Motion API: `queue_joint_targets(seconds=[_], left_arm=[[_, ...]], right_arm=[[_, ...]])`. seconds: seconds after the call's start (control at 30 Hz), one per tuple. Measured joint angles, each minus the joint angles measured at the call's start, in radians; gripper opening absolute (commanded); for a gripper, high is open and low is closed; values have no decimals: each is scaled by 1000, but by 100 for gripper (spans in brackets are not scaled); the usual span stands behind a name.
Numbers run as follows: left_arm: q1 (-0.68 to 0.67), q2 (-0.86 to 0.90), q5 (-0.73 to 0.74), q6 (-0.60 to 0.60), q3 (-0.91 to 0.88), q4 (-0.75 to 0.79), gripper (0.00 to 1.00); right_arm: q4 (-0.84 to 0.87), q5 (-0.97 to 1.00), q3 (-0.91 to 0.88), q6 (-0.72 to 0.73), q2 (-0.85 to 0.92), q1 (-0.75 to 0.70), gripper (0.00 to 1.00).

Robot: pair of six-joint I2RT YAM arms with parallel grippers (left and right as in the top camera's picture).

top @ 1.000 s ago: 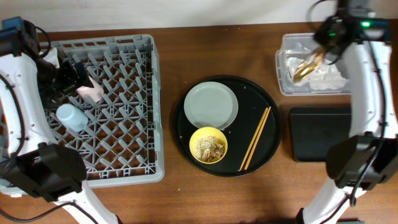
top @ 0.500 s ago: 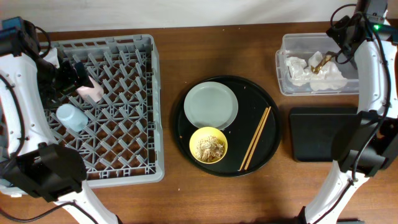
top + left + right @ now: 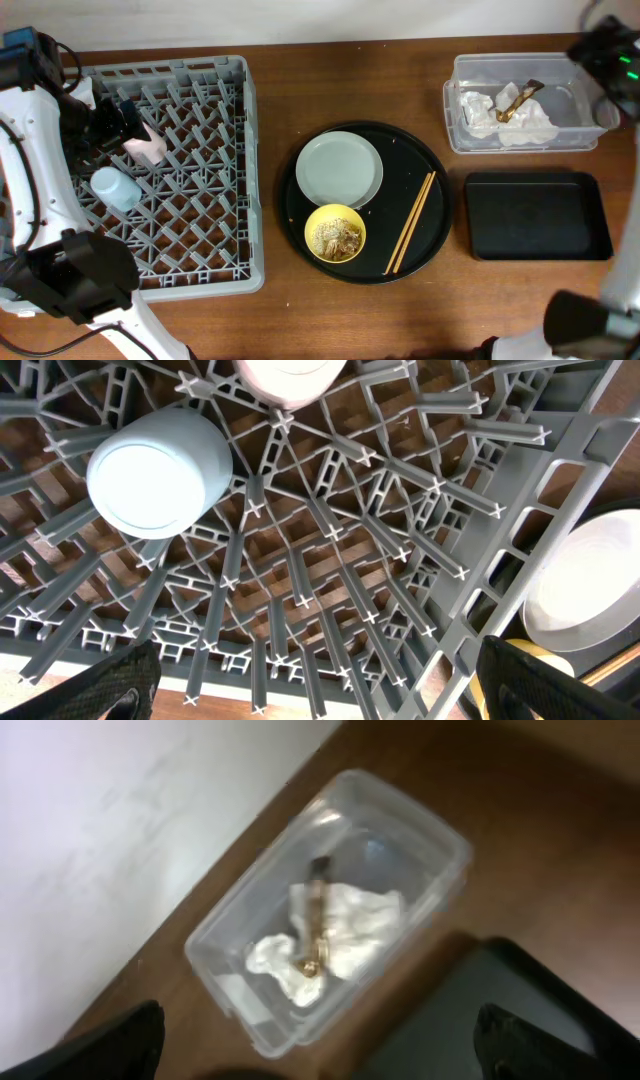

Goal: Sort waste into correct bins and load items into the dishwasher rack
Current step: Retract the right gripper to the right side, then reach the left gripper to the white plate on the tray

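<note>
Lying in the clear tub (image 3: pixel 578 100): the crumpled white tissue (image 3: pixel 492 115) with the gold-brown wrapper (image 3: pixel 521 96) draped across it, upper right of the overhead view
right tool (image 3: pixel 320 1050): fingers spread wide with nothing between them, hanging high over the tub, which sits mid-frame in its blurred wrist view
right arm (image 3: pixel 612 62): a long stretch shows, down the right edge of the overhead view, from beside the tub's right end to the bottom
black rectangular tray (image 3: pixel 538 215): flat on the tabletop (image 3: pixel 275 320), just below the tub in the frame
round black tray (image 3: pixel 400 150): centre of the overhead view
food scraps (image 3: pixel 337 238): a beige heap inside the yellow bowl (image 3: pixel 311 228), in the lower part of the round tray
plate (image 3: pixel 339 170): grey-white, just above the bowl in the frame, their rims meeting or close to it
chopsticks (image 3: pixel 411 222): a pair side by side, slanting down the right half of the round tray, apart from bowl and plate
dishwasher rack (image 3: pixel 200 230): left side of the overhead view, on the tabletop
pink cup (image 3: pixel 147 148): among the pegs in the rack's upper part
light blue cup (image 3: pixel 115 188): just below the pink cup in the frame, near the rack's middle
left tool (image 3: pixel 320 695): fingers spread, pinching nothing, poised over the rack; the pink cup sits at the top edge of its wrist view and the light blue cup at upper left
</note>
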Motion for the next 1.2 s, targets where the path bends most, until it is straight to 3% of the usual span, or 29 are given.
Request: queue_joint_targets(seconds=[0.13,0.23,0.63,0.9,1.03,1.13,1.2], left_arm=[[0,0,0,0,0,0,100],[0,0,0,0,0,0,100],[0,0,13,-5,0,32,100],[0,-2,401,-80,0,-23,100],[-18,-2,562,-40,0,-23,100],[-110,-2,592,39,0,-22,100],[-267,-2,589,77,-2,-9,100]], right_arm=[[-189,-22,2,48,4,-174,99],[-223,-34,-8,62,34,-254,99],[-224,-46,-9,71,39,-304,99],[-224,-48,-9,74,39,-304,99],[-224,-48,-9,75,39,-304,99],[-224,-49,-9,77,39,-304,99],[-224,-49,-9,77,39,-304,99]])
